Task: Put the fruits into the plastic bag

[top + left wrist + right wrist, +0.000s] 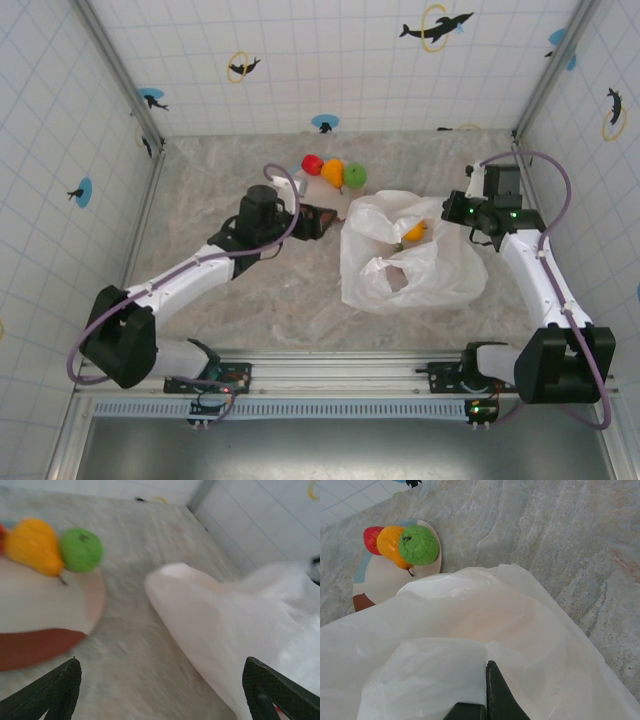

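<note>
1. Table [250, 300]: grey marbled surface carrying all the items, enclosed by tiled walls.

2. Plastic bag [410, 265]: lies crumpled on the right half of the table, its mouth towards the rear. One orange fruit [415, 232] is visible inside, near the mouth.

3. Right tool [455, 210]: positioned at the bag's rear right rim. Jaws are closed on the bag film, which the right wrist view shows gathered around the dark fingers [495, 695].

4. Left tool [318, 222]: positioned between the plate and the bag's left edge, above the table. Jaws stand wide apart and hold nothing.

5. Plate [385, 580]: rests just left of the bag, at the rear centre of the table.

6. Fruits on the plate's rear edge, touching in a row: green apple [354, 176] nearest the bag, yellow-orange pear [332, 173] in the middle, red fruit [312, 164] farthest from the bag.
</note>
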